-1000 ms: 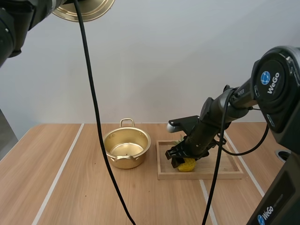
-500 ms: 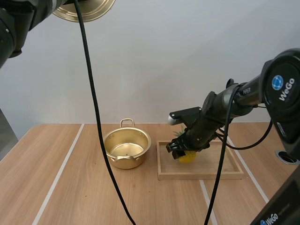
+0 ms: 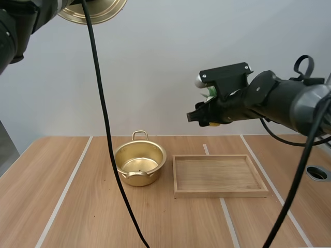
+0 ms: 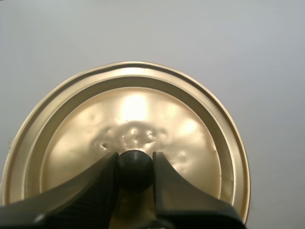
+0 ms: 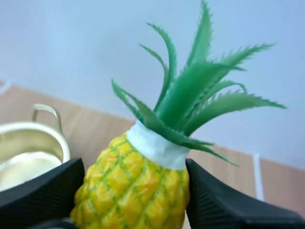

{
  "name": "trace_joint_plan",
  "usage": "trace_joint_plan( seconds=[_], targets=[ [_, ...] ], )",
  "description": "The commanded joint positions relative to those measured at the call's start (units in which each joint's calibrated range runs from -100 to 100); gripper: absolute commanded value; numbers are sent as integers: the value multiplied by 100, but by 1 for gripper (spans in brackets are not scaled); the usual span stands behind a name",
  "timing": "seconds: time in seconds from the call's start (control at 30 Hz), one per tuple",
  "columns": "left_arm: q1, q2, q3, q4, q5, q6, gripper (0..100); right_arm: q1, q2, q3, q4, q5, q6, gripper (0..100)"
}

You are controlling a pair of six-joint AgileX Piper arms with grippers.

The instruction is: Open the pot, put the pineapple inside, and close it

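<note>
up over the light wooden table (image 3: 62, 206), well clear of its surface, the right gripper (image 3: 202, 117) holds the yellow plastic pineapple with green leaves (image 3: 213, 122) in the air. the right wrist view shows the grip closely: the two black fingers (image 5: 45, 193) press on either side of the fruit's yellow body, and the pineapple (image 5: 136, 186) stands upright between them with its leafy crown up.

below and to one side, the round golden metal pot with loop handles (image 3: 139, 163) stands open on the table. it sits just beside the shallow rectangular wooden tray (image 3: 220, 194) but apart from it. its rim and one handle (image 5: 28, 148) also show beyond the pineapple in the right wrist view.

the left gripper (image 4: 136, 169) is clamped on the round golden metal lid (image 4: 128, 119) — its fingers pinch the small black knob (image 4: 136, 164) at the lid's centre. the lid (image 3: 93, 10) hangs high above the table, far from the pot.
</note>
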Motion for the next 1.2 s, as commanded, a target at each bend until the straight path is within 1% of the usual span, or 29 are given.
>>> trace_joint_plan(
  seconds=[0.0, 0.13, 0.3, 0.43, 0.73, 0.83, 0.93, 1.0, 1.07, 1.17],
  targets=[
    [-11, -44, -56, -48, -53, -32, 0, 5, -347, -31, 118, -124, -57, 0],
    [-11, -44, -56, -48, -53, -32, 0, 5, -360, -31, 118, -41, -65, 0],
    [-11, -44, -56, -48, -53, -32, 0, 5, -360, -31, 265, -63, -78, 0],
    [-11, -44, -56, -48, -53, -32, 0, 5, -360, -31, 420, -63, -380, 0],
    [-11, -44, -56, -48, -53, -32, 0, 5, -360, -31, 729, -27, -417, 0],
    [-11, -44, -56, -48, -53, -32, 0, 5, -360, -31, 911, -27, -509, 0],
    [-11, -44, -56, -48, -53, -32, 0, 5, -360, -31, 1187, -27, -773, 0],
    [-11, -44, -56, -48, -53, -32, 0, 109, -317, -31, 1260, -98, -957, 0],
    [-11, -44, -56, -48, -53, -32, 0, 313, -306, -31, 1100, -98, -991, 0],
    [-11, -44, -56, -48, -53, -32, 0, 757, -306, -31, 1006, -259, -991, 0]
  ],
)
